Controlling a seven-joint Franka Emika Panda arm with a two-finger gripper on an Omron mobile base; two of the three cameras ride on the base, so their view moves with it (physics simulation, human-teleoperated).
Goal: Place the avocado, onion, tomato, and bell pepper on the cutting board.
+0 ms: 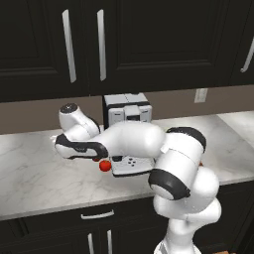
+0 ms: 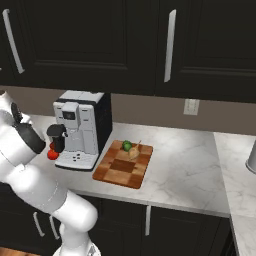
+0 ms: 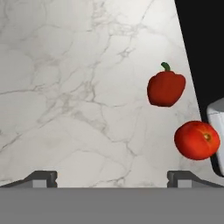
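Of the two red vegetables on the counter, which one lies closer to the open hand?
The tomato, smooth, round and bright orange-red, beside the coffee machine. The darker, lumpy bell pepper with the green stem lies farther off.

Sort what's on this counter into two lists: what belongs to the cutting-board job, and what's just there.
Job:
cutting board
avocado, on the board
onion, on the board
tomato, on the counter
bell pepper, on the counter

Just there:
coffee machine
wall outlet
metal pot at the far right edge
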